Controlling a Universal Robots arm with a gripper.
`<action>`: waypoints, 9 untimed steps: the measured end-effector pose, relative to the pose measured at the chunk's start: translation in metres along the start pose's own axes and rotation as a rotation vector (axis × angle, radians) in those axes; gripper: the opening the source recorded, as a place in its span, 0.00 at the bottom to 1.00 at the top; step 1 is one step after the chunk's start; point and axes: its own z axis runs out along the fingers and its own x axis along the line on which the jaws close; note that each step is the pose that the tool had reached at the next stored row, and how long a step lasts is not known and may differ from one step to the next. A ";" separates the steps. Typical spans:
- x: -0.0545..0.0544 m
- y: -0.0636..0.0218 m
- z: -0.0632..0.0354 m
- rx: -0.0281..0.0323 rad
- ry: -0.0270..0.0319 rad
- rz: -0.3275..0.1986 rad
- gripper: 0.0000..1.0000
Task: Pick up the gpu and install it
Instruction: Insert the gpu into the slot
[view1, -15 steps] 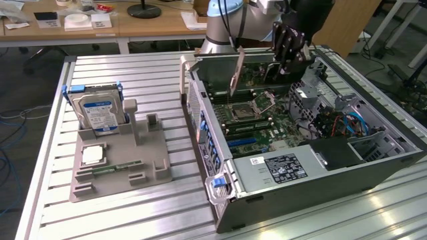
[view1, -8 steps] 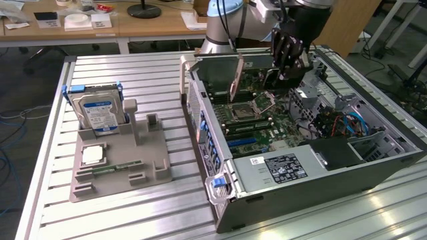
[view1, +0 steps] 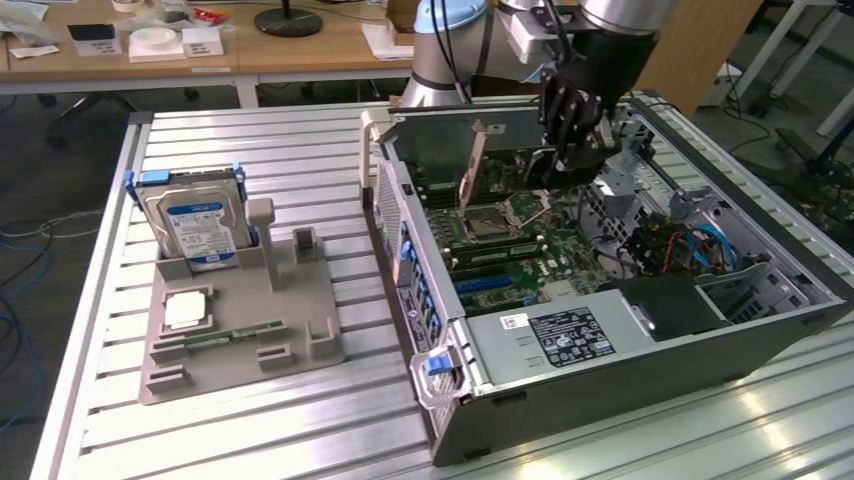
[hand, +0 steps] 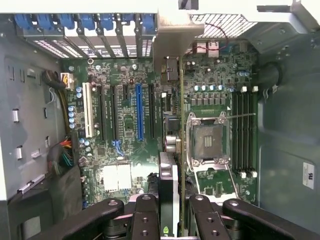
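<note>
My end effector (hand: 170, 212) is sitting closest to the wrist camera. Its dark fingers (hand: 145, 215) are closing in from both sides and pinching the gpu (hand: 169, 180) by its upper edge, so the jaws are standing only as far apart as the card is thick. The card is hanging edge-on below me, inside the open computer case (view1: 601, 350) that is lying on the tabletop (view1: 267, 420). It is hovering over the motherboard (hand: 120, 125), in line with the expansion slots, between the blue slot (hand: 140, 112) and the CPU socket (hand: 207, 140). I cannot tell whether its lower edge is touching a slot yet.

I am judging the card to be light and stiff but fragile: a thin board that will not flex much, yet could pivot in so narrow a pinch. I am taking it along the top edge near its middle, keeping clear of the contact edge and the small components, which is where I think a hold belongs.
</note>
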 end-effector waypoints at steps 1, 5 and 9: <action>0.001 -0.0001 0.0011 -0.0001 0.0001 0.000 0.28; 0.003 -0.0001 0.0046 -0.0003 0.0000 -0.003 0.28; 0.003 -0.0006 0.0109 -0.0011 0.0000 -0.004 0.28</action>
